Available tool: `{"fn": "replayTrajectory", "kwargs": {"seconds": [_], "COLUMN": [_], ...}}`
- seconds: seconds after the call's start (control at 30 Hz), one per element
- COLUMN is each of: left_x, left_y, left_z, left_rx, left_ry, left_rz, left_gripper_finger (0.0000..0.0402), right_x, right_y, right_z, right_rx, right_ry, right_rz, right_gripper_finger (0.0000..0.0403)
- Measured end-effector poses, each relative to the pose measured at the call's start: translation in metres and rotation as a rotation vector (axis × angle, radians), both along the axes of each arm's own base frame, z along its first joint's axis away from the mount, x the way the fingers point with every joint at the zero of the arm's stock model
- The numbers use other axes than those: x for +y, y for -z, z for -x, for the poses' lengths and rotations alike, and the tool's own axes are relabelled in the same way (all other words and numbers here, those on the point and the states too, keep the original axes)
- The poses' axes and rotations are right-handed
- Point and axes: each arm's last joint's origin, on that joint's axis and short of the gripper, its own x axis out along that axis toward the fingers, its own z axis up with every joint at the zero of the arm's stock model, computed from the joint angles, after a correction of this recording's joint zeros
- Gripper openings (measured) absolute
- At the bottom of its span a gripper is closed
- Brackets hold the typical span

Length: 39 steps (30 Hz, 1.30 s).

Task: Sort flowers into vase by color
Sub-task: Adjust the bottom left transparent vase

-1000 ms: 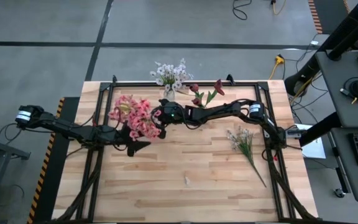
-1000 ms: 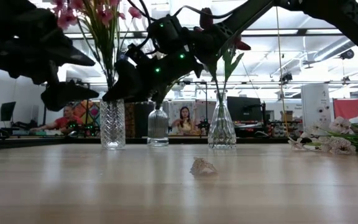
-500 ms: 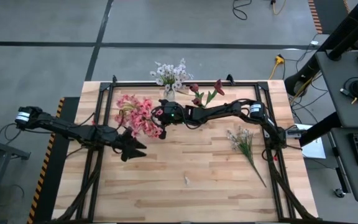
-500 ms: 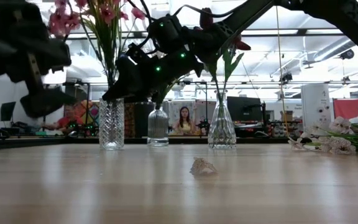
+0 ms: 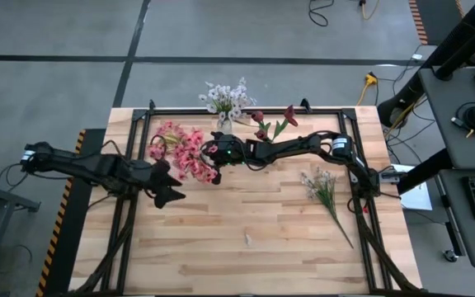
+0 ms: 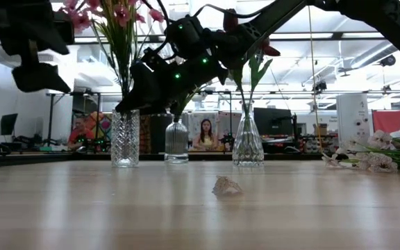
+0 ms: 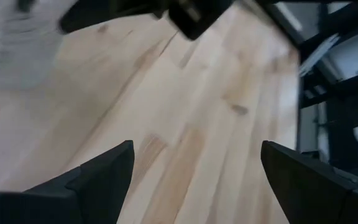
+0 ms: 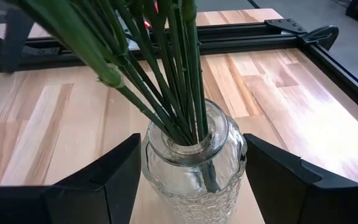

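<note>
Pink flowers (image 5: 181, 151) stand bunched in a cut-glass vase (image 8: 194, 163), their green stems (image 8: 166, 74) gathered down through its neck. My right gripper (image 8: 191, 177) sits astride that vase: one dark finger (image 8: 95, 183) to each side of the glass, the jaws parted wide, with each finger meeting the vase wall, so I hold the vase. From the low view the vase (image 6: 125, 138) rests on the wooden table (image 5: 262, 231) directly under my right wrist.

Just beyond my right gripper, toward the table's far edge, a smaller clear vase (image 6: 177, 141) carries the white flowers (image 5: 225, 98), and beside it a flared vase (image 6: 247, 142) holds the dark red blooms (image 5: 272, 120). In front of my right arm, near its base, a loose bunch of pale blossoms (image 5: 323, 188) lies flat on the boards.

My left gripper (image 5: 166, 194) hangs above bare table, near the pink flowers but apart from them, its fingers (image 7: 98, 177) spread fully and empty.

A small crumpled scrap (image 6: 227, 186) lies alone on the wood. Past the table, two people (image 6: 205, 134) sit in the room.
</note>
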Motion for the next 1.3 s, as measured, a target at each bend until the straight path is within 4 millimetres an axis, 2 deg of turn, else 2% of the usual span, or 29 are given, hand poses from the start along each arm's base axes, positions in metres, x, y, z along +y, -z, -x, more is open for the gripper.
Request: {"fn": "replayTrajectory", "kwargs": {"seconds": [0.47,0.6,0.83,1.03,1.17,1.3], "left_x": [0.008,0.010,0.014,0.021,0.026,0.031], "left_y": [-0.032,-0.045,-0.081,-0.111,-0.123,-0.126], "left_z": [0.036,0.046,0.064,0.084,0.098,0.109], "left_rx": [0.297,0.331,0.268,0.165,0.080,0.028], "left_ry": [-0.084,-0.095,-0.092,-0.148,-0.204,-0.265], "left_rz": [-0.024,-0.031,-0.056,-0.159,-0.223,-0.275], "left_gripper_finger": [0.0332,0.0332,0.0332,0.0332,0.0332,0.0332], "right_x": [0.000,0.001,0.005,0.008,0.009,0.011], "right_y": [0.000,0.001,0.000,-0.004,-0.004,-0.005], "right_z": [0.000,0.000,0.000,0.001,0.001,0.001], "right_rx": [0.002,0.001,-0.004,-0.006,-0.005,-0.006], "right_ry": [-0.007,-0.016,-0.054,-0.059,-0.060,-0.071], "right_rz": [0.005,-0.016,-0.111,-0.107,-0.101,-0.080], "right_gripper_finger": [0.0244,0.0244,0.0244,0.0244,0.0244,0.0252]}}
